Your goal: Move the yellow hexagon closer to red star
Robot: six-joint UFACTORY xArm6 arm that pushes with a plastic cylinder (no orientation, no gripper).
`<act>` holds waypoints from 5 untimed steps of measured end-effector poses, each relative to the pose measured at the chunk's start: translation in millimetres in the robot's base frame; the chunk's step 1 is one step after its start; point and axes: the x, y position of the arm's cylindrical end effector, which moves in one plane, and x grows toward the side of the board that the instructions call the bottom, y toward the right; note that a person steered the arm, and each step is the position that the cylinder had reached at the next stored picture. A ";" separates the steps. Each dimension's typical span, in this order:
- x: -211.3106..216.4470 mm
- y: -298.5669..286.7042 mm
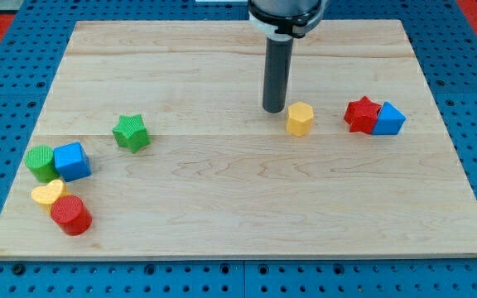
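The yellow hexagon [300, 118] lies right of the board's middle, in the upper half. The red star [361, 114] lies to its right with a gap between them, touching a blue block [389, 119] on the star's right side. My tip [273, 109] rests on the board just to the left of the yellow hexagon and slightly above it, very close to it; whether it touches is unclear.
A green star [130, 132] lies left of centre. At the lower left sits a cluster: a green cylinder [40, 162], a blue cube [72, 161], a yellow heart [47, 194] and a red cylinder [71, 215]. The wooden board [238, 199] lies on a blue pegboard.
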 end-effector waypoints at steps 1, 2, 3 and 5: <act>10.2 1.4; 14.5 1.4; 23.2 21.7; 50.7 36.8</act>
